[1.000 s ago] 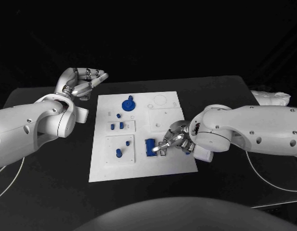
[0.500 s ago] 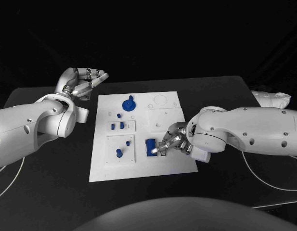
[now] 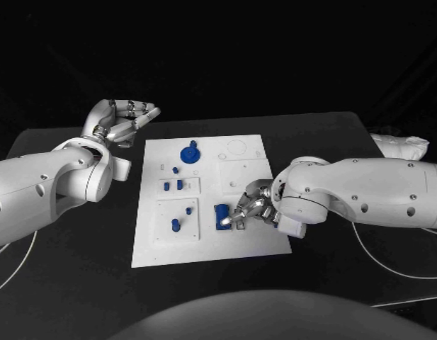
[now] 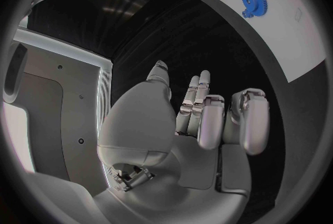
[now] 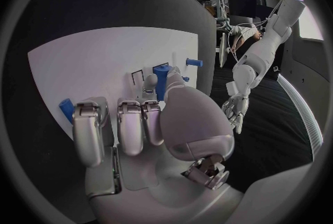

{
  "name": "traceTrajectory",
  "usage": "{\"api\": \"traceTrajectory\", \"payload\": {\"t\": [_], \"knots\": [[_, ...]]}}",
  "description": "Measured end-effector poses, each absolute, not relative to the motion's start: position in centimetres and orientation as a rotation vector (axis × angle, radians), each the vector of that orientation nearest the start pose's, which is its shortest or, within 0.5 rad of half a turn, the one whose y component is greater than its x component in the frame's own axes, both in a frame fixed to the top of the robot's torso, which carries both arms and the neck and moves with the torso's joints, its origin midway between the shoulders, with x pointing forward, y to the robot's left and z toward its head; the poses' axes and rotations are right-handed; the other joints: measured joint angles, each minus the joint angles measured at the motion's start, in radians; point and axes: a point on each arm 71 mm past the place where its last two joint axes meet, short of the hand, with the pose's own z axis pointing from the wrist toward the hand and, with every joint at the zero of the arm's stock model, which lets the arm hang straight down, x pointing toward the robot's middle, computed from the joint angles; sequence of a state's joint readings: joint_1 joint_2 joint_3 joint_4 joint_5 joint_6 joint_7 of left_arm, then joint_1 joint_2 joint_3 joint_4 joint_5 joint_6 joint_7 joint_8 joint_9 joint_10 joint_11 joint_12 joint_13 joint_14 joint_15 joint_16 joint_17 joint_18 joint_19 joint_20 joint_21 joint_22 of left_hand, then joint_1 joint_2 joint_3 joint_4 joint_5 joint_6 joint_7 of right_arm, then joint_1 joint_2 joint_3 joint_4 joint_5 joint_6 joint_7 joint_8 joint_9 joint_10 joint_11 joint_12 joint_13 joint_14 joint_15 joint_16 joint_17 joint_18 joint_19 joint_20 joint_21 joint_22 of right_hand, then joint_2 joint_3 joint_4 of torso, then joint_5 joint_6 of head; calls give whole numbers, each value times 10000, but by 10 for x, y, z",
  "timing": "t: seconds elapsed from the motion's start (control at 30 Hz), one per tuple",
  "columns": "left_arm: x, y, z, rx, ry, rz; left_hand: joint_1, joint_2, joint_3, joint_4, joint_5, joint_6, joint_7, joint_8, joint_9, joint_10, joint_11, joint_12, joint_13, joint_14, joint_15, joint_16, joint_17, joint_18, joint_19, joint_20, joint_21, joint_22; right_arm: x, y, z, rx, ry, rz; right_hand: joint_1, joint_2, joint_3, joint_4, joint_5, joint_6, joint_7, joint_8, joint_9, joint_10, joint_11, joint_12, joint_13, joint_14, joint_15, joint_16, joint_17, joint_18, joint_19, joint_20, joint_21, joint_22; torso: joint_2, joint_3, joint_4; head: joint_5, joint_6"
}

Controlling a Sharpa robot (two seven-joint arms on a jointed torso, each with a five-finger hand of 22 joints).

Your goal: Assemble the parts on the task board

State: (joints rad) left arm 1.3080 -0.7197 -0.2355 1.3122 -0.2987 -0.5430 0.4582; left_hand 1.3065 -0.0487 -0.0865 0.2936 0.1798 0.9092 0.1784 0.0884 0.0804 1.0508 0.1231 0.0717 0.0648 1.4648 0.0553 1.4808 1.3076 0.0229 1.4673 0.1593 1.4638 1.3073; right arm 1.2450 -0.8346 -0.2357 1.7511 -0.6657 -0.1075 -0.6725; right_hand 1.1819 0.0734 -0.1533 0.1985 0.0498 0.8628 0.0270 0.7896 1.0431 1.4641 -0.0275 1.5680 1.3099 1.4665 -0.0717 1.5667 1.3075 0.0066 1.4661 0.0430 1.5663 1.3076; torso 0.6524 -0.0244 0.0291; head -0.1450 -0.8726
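Fingers of the right hand (image 3: pixel 251 210) curl down onto the blue block (image 3: pixel 222 216) at about five o'clock from the centre of the task board (image 3: pixel 243 241), touching or pinching it; whether they truly grip it or only press on it is hard to tell, since the hand hides the contact. The right wrist view shows the same hand's fingers (image 5: pixel 130 124) bent over the white plate, with the upright blue piece just past them. Outward from there, other parts look seated: a blue gear (image 3: pixel 188 154) near eleven o'clock, two small blue pegs (image 3: pixel 172 185) standing in a recess at about nine o'clock, and two more blue pieces (image 3: pixel 181 218) in the panel near seven o'clock. The circular outlines (image 3: pixel 236 149) at about one o'clock appear unfilled, so I judge the assembly roughly midway, with the block being worked into place and some seats left. Beyond the board's far left corner, the left hand (image 3: pixel 122 120) hovers over the black table (image 3: pixel 75 283), fingers curled in and holding nothing.
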Motion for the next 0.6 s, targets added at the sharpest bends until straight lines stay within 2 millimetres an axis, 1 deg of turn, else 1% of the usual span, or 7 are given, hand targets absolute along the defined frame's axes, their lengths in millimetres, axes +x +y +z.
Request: {"api": "traceTrajectory", "payload": {"t": [0.07,0.1,0.27,0.6], "knots": [[524,219,-189,-6828,13745,-11726,0,0,0,0,0,0,0,0,0,0,0,0,0,0,0,0,0,0,0,0,0,0,395,-165,-261,5585,25727,5157,5,5,-6,-44,0,34,-34,0,41,22,-21,0,0,0,0,0,0,-1,0,0,0,0,0,-2,-2,8,0],[524,219,-189,-6828,13745,-11726,0,0,0,0,0,0,0,0,0,0,0,0,0,0,0,0,0,0,0,0,0,0,395,-165,-261,5570,25724,5152,73,67,5,-87,0,34,-34,0,61,37,-37,0,1,0,0,0,0,0,0,0,0,0,0,-2,-4,12,0],[524,219,-189,-6828,13746,-11728,0,0,0,0,0,0,0,0,0,0,0,0,0,0,0,0,-1,1,0,0,0,0,395,-163,-262,5458,25704,5116,241,23,30,-197,0,34,-34,0,128,36,-36,1,7,1,-74,0,0,1,1,-74,0,-1,-3,-2,-9,8,0],[524,219,-189,-6828,13749,-11732,0,0,0,0,0,0,0,0,0,0,0,0,0,0,0,0,-1,0,0,0,0,0,397,-163,-262,5271,25591,4963,350,131,59,-249,0,98,-97,39,213,35,-35,31,1,0,-73,0,-1,0,1,-74,0,-1,-2,-1,-11,-18,0]]}}
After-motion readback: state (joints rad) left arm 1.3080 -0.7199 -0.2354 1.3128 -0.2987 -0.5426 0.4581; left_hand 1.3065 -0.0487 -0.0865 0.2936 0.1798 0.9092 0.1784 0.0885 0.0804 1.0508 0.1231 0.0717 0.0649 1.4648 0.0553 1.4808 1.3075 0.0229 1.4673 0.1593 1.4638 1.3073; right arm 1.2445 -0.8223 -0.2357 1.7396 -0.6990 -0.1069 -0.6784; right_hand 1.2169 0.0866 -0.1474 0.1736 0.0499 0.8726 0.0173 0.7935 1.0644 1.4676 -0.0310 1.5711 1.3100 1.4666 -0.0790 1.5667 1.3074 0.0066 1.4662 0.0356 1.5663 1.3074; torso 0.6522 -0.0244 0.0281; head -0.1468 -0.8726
